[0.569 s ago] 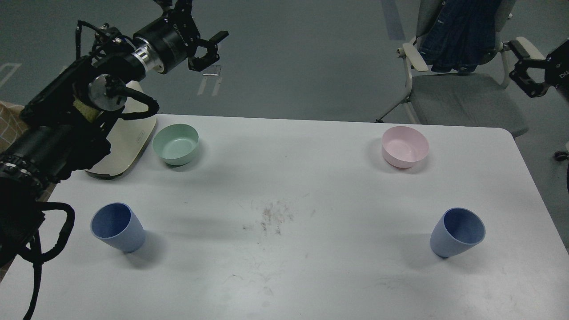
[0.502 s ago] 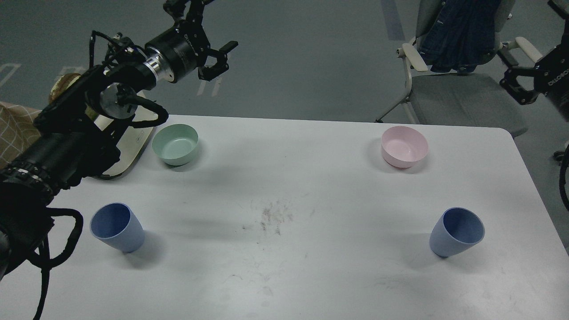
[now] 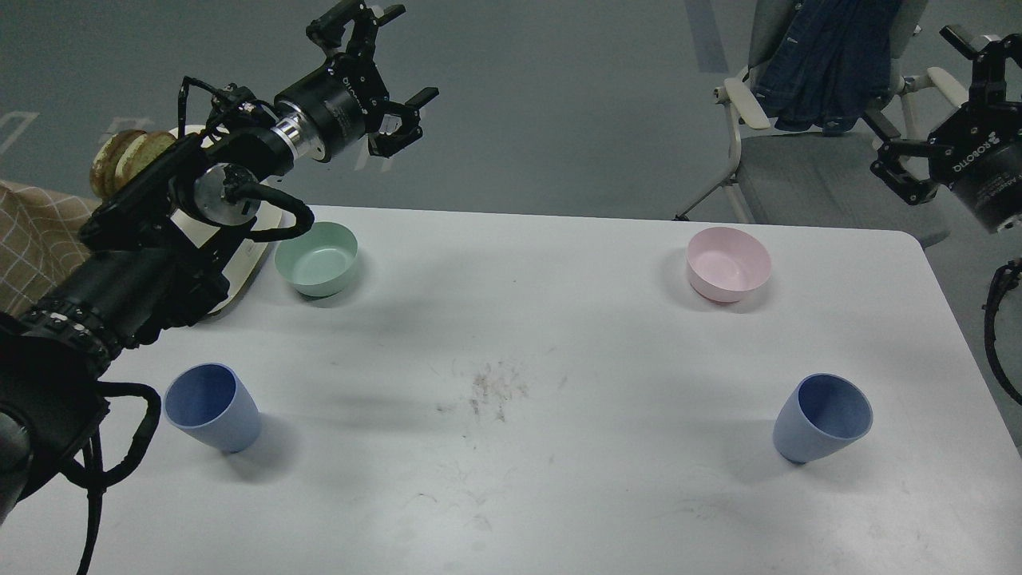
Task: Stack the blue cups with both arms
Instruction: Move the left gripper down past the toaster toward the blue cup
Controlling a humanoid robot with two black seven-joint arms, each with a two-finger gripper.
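Your left gripper (image 3: pixel 382 72) is raised with fingers spread wide; your right gripper (image 3: pixel 926 100) is raised at the right edge, also spread.

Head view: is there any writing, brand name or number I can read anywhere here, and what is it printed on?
"ROBOTIQ": white letters on the black body just behind the right claw.
White lettering on the black body behind the left claw: there, but too small and tilted to read.
Toaster: mostly hidden by the arm; no readable mark.
Blue cups, green bowl, pink bowl: no text.
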